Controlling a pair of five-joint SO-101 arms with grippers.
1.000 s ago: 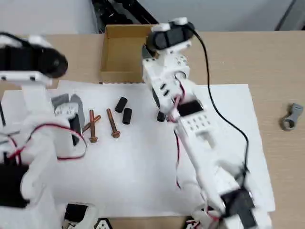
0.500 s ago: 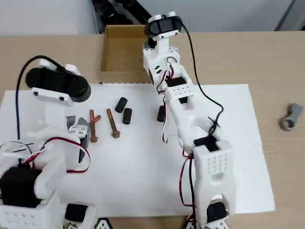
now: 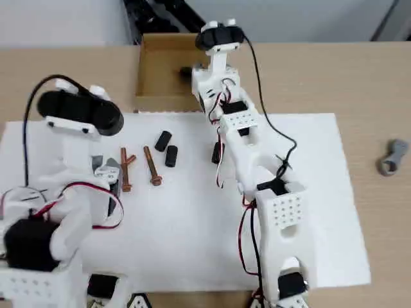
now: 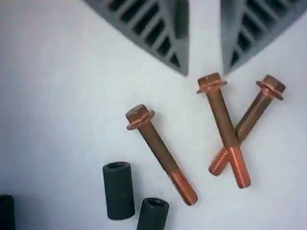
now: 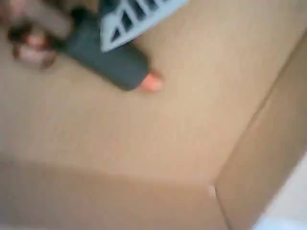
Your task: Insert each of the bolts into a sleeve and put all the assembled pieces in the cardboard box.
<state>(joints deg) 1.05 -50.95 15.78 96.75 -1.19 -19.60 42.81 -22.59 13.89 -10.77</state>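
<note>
Three copper bolts lie on the white paper: one alone (image 3: 152,165) (image 4: 160,153) and two crossed (image 3: 126,170) (image 4: 224,132). Two black sleeves (image 3: 163,140) (image 4: 118,190) lie beside them, and a third (image 3: 217,153) is half hidden by the right arm. My left gripper (image 3: 106,172) (image 4: 204,72) hangs open just above the heads of the crossed bolts. My right gripper (image 3: 192,74) is inside the cardboard box (image 3: 154,97). It is open above a sleeve with a bolt through it (image 5: 108,60), whose copper tip sticks out. One grey finger (image 5: 139,14) lies across that piece.
The white paper (image 3: 192,231) covers the middle of the wooden table. A small grey tool (image 3: 393,156) lies far right on the bare wood. The box stands at the table's back edge, with dark equipment behind it.
The right arm stretched back from the paper's edge into the box with the assembled piece. The left arm swung over and settled above the bolts.
</note>
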